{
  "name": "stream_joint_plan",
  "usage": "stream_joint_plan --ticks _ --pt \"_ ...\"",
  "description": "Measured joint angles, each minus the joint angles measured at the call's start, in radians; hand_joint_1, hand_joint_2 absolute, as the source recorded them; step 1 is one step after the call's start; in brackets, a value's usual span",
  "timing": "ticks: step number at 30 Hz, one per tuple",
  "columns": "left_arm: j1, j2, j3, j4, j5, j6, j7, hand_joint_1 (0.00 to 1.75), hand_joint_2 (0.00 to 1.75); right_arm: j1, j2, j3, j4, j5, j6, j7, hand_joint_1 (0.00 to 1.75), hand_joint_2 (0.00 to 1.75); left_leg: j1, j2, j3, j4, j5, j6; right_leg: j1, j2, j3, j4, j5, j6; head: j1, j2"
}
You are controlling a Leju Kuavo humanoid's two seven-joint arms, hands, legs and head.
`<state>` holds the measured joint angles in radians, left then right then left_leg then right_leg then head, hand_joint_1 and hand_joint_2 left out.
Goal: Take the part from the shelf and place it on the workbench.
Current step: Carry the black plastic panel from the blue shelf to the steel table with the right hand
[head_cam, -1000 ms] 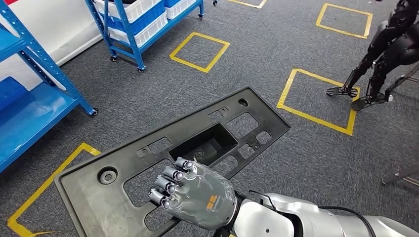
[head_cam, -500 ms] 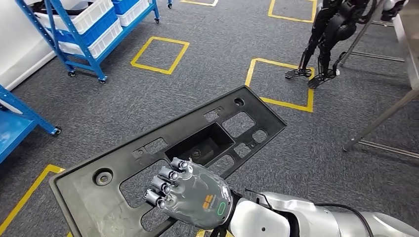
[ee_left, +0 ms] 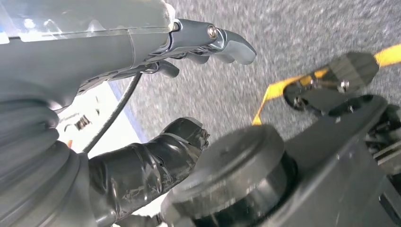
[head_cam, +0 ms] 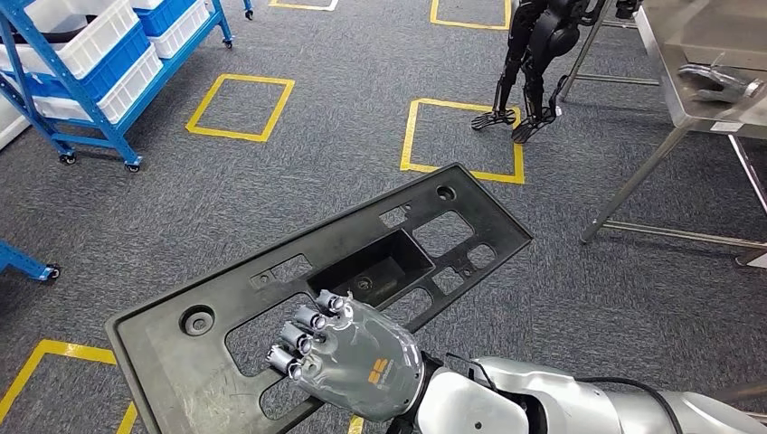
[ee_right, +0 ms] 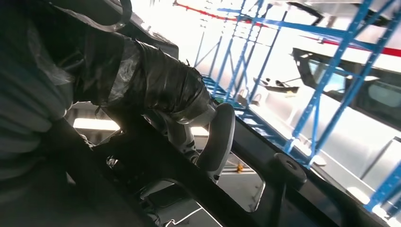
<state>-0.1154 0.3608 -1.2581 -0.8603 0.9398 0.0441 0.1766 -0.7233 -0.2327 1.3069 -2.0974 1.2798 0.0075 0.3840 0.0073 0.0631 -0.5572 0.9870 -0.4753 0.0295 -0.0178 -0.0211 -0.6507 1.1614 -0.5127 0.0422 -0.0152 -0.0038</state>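
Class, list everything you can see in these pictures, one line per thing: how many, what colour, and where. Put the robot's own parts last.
Part: one, black, long flat panel with cut-outs, held over the floor.
Shelf cart: one, blue frame, white and blue bins, far left.
Floor squares: several, yellow tape outlines on grey carpet.
Workbench: one, silver metal, far right.
Other robot: one, black, standing by the workbench.
Tall racks: blue, behind the part in the right wrist view.
Right hand: one, grey, gripping the part's near edge.
Left hand: one, grey, holding nothing visible.
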Motion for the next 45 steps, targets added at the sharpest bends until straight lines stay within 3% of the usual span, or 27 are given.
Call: stream_joint_plan --ticks 2,3,6,7,9,11,12,13,15,17,19,21,23,26,27,29,30,32,34,35,37,39,41,42,43,44,45 --pt "-0.007 0.010 0.000 0.000 -0.011 -0.010 0.006 0.00 1.75 0.000 0.000 0.002 0.000 0.016 0.009 0.003 1.75 1.75 -0.004 0.013 -0.004 0.015 -0.008 -0.012 0.006 -0.035 0.055 -0.105 0.033 -0.009 0.000 0.000" --pt "-0.011 0.014 0.000 0.000 -0.016 -0.015 0.008 0.00 1.75 0.000 0.000 0.004 0.000 0.023 0.012 0.004 1.75 1.75 -0.006 0.020 -0.006 0.020 -0.011 -0.018 0.010 -0.042 0.065 -0.128 0.036 -0.017 -0.001 0.000" --pt "-0.015 0.017 -0.003 -0.001 -0.028 -0.027 0.015 0.00 1.75 0.002 0.000 0.009 0.001 0.037 0.015 0.008 1.75 1.75 -0.003 0.046 -0.006 0.022 -0.011 -0.033 0.018 -0.012 0.057 -0.130 0.044 -0.043 -0.001 0.000" --pt "-0.017 0.017 -0.004 -0.001 -0.033 -0.030 0.017 0.00 1.75 0.002 0.000 0.011 0.001 0.040 0.019 0.010 1.75 1.75 0.000 0.044 -0.007 0.027 -0.017 -0.038 0.018 -0.003 0.058 -0.134 0.048 -0.051 -0.001 0.000" --pt "-0.021 0.017 -0.005 -0.001 -0.046 -0.034 0.020 0.00 1.75 0.004 0.000 0.013 0.000 0.050 0.038 0.014 1.75 1.75 0.004 0.005 -0.030 0.082 -0.063 -0.045 0.014 0.016 0.058 -0.142 0.058 -0.064 -0.004 0.000" --pt "-0.024 0.018 -0.005 -0.001 -0.069 -0.036 0.024 0.00 1.75 0.010 -0.004 0.015 -0.006 0.066 0.080 0.017 1.75 1.75 0.006 -0.042 -0.081 0.205 -0.134 -0.047 0.014 0.035 0.055 -0.143 0.063 -0.071 -0.007 0.000" --pt "-0.024 0.019 -0.005 -0.001 -0.084 -0.037 0.027 0.00 1.75 0.015 -0.010 0.016 -0.014 0.078 0.110 0.020 1.75 1.75 0.006 -0.052 -0.105 0.261 -0.157 -0.046 0.016 0.045 0.053 -0.142 0.064 -0.072 -0.008 0.000" --pt "-0.024 0.019 -0.005 0.000 -0.103 -0.037 0.031 0.00 1.75 0.020 -0.020 0.016 -0.026 0.097 0.146 0.023 1.75 1.75 0.005 -0.055 -0.117 0.291 -0.162 -0.044 0.018 0.057 0.051 -0.141 0.064 -0.072 -0.008 0.000" --pt "-0.024 0.020 -0.005 0.000 -0.143 -0.037 0.040 0.00 1.75 0.029 -0.043 0.016 -0.049 0.153 0.209 0.029 1.75 1.75 0.004 -0.062 -0.089 0.239 -0.114 -0.034 0.021 0.083 0.049 -0.136 0.065 -0.072 -0.008 0.000" --pt "-0.027 0.019 -0.005 0.002 -0.178 -0.037 0.047 0.00 1.75 0.033 -0.057 0.017 -0.061 0.218 0.246 0.037 1.75 1.75 0.003 -0.096 -0.026 0.113 -0.053 -0.022 0.022 0.110 0.045 -0.132 0.067 -0.068 -0.008 0.000" --pt "-0.033 0.018 -0.005 0.005 -0.206 -0.040 0.052 0.00 1.75 0.027 -0.063 0.022 -0.067 0.263 0.259 0.054 1.75 1.75 0.001 -0.125 0.007 0.044 -0.034 -0.013 0.019 0.134 0.036 -0.131 0.074 -0.058 -0.008 0.000" --pt "-0.041 0.013 -0.005 0.009 -0.233 -0.045 0.056 0.00 1.75 0.012 -0.072 0.039 -0.071 0.284 0.269 0.085 1.75 1.75 -0.001 -0.115 0.010 0.028 -0.032 -0.008 0.014 0.157 0.025 -0.133 0.084 -0.042 -0.008 0.000" --pt "-0.049 0.007 -0.004 0.011 -0.261 -0.050 0.061 0.00 1.75 -0.009 -0.081 0.064 -0.074 0.289 0.285 0.117 1.75 1.75 0.001 -0.090 0.016 0.009 -0.024 0.000 0.017 0.136 0.012 -0.121 0.075 -0.030 -0.006 0.000" --pt "-0.053 -0.002 -0.004 0.014 -0.287 -0.055 0.068 0.00 1.75 -0.038 -0.090 0.092 -0.075 0.289 0.304 0.140 1.75 1.75 -0.002 -0.056 0.019 -0.008 -0.014 0.012 0.024 0.046 -0.056 0.028 -0.013 -0.021 -0.002 0.000" --pt "-0.053 -0.004 -0.004 0.015 -0.291 -0.056 0.070 0.00 1.75 -0.044 -0.091 0.100 -0.075 0.289 0.307 0.142 1.75 1.75 -0.003 -0.043 0.019 -0.007 -0.014 0.014 0.022 0.034 -0.085 0.091 -0.040 -0.018 -0.002 0.000" --pt "-0.054 -0.007 -0.004 0.017 -0.293 -0.056 0.072 0.00 1.75 -0.048 -0.096 0.117 -0.075 0.289 0.310 0.142 1.75 1.75 -0.004 -0.019 0.018 -0.004 -0.016 0.015 0.018 0.028 -0.101 0.132 -0.040 -0.014 -0.001 0.000" --pt "-0.054 -0.009 -0.004 0.018 -0.294 -0.057 0.072 0.00 1.75 -0.052 -0.099 0.126 -0.075 0.289 0.311 0.142 1.75 1.75 -0.004 -0.007 0.018 -0.001 -0.018 0.014 0.016 0.023 -0.079 0.096 -0.014 -0.013 -0.001 0.000" --pt "-0.057 -0.012 -0.004 0.019 -0.295 -0.057 0.072 0.00 1.75 -0.062 -0.102 0.138 -0.075 0.289 0.311 0.142 1.75 1.75 -0.006 0.012 0.018 0.006 -0.025 0.008 0.019 -0.012 -0.004 -0.037 0.044 -0.016 -0.001 0.000" --pt "-0.059 -0.015 -0.004 0.021 -0.295 -0.058 0.072 0.00 1.75 -0.072 -0.103 0.148 -0.076 0.289 0.310 0.143 1.75 1.75 -0.011 0.029 0.016 0.015 -0.032 -0.001 0.026 -0.042 0.042 -0.126 0.066 -0.027 -0.002 0.000" --pt "-0.059 -0.016 -0.004 0.022 -0.295 -0.060 0.071 0.00 1.75 -0.076 -0.103 0.152 -0.077 0.289 0.307 0.144 1.75 1.75 -0.014 0.039 0.016 0.016 -0.033 -0.005 0.029 -0.043 0.045 -0.135 0.063 -0.033 -0.002 0.000" --pt "-0.058 -0.020 -0.004 0.024 -0.298 -0.065 0.070 0.00 1.75 -0.085 -0.106 0.160 -0.078 0.290 0.290 0.152 1.75 1.75 -0.014 0.052 0.015 0.020 -0.039 -0.013 0.027 -0.019 0.042 -0.141 0.070 -0.045 -0.002 0.000" --pt "-0.055 -0.027 -0.004 0.027 -0.320 -0.064 0.075 0.00 1.75 -0.097 -0.113 0.165 -0.078 0.290 0.285 0.179 1.75 1.75 -0.009 0.014 0.000 0.061 -0.070 -0.021 0.021 0.003 0.041 -0.147 0.077 -0.057 -0.004 0.000" --pt "-0.050 -0.030 -0.004 0.030 -0.356 -0.057 0.092 0.00 1.75 -0.098 -0.145 0.164 -0.095 0.289 0.354 0.219 1.75 1.75 -0.004 -0.040 -0.050 0.175 -0.132 -0.027 0.017 0.023 0.041 -0.149 0.081 -0.063 -0.008 0.000" --pt "-0.046 -0.030 -0.003 0.031 -0.368 -0.052 0.100 0.00 1.75 -0.086 -0.173 0.155 -0.111 0.289 0.402 0.222 1.75 1.75 -0.003 -0.051 -0.081 0.241 -0.160 -0.029 0.017 0.032 0.040 -0.149 0.082 -0.064 -0.009 0.000" --pt "-0.039 -0.028 0.000 0.031 -0.376 -0.048 0.106 0.00 1.75 -0.064 -0.209 0.132 -0.130 0.289 0.441 0.198 1.75 1.75 -0.003 -0.054 -0.105 0.288 -0.173 -0.030 0.017 0.042 0.040 -0.148 0.082 -0.064 -0.010 0.000" --pt "-0.032 -0.027 0.005 0.031 -0.381 -0.045 0.108 0.00 1.75 -0.035 -0.246 0.099 -0.147 0.288 0.465 0.159 1.75 1.75 -0.001 -0.055 -0.113 0.304 -0.167 -0.031 0.017 0.053 0.040 -0.147 0.082 -0.064 -0.009 0.000" --pt "-0.023 -0.025 0.010 0.031 -0.384 -0.042 0.110 0.00 1.75 -0.004 -0.281 0.059 -0.161 0.289 0.480 0.121 1.75 1.75 0.001 -0.058 -0.103 0.280 -0.142 -0.031 0.017 0.066 0.040 -0.145 0.082 -0.063 -0.009 0.000"
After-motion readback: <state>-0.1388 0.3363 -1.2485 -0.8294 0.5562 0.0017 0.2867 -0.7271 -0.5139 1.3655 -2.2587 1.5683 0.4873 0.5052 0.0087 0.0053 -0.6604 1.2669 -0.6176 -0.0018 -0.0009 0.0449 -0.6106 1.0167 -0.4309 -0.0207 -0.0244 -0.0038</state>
